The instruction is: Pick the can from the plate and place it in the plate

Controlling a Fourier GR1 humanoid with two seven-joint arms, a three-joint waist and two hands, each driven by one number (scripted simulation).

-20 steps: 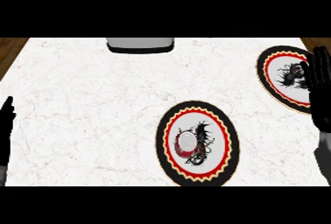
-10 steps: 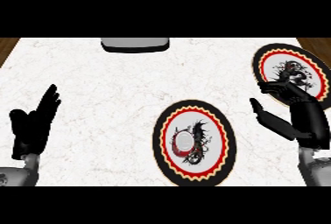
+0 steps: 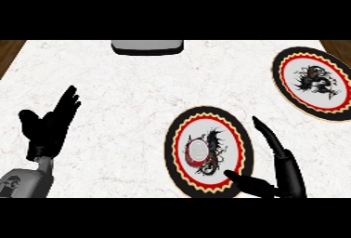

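The can (image 3: pixel 197 151) stands upright on the nearer plate (image 3: pixel 205 124), left of the plate's middle. I see it from straight above, as a round silver top inside a red wall. It sits against the black dragon-like figure painted on the white middle of the plate. Round that middle run a red ring, a yellow zigzag line and a black rim.

My right hand (image 3: pixel 288 171) is just beside this plate's right edge. Its fingers are straight and close together, pointing away from me. The thumb (image 3: pixel 247 184) stretches left over the plate's lower rim. It holds nothing and is apart from the can.

My left hand (image 3: pixel 49 128) is well to the left over the white marbled counter (image 3: pixel 130 93), with straight fingers slanting up and to the right, the thumb spread wide, and nothing in it.

A second plate (image 3: pixel 305 62) of the same pattern lies at the far right, partly cut by the view's edge. A grey, dark-edged object (image 3: pixel 147 46) sits at the counter's far edge; I cannot tell what it is. Nothing lies between my right hand and the can.
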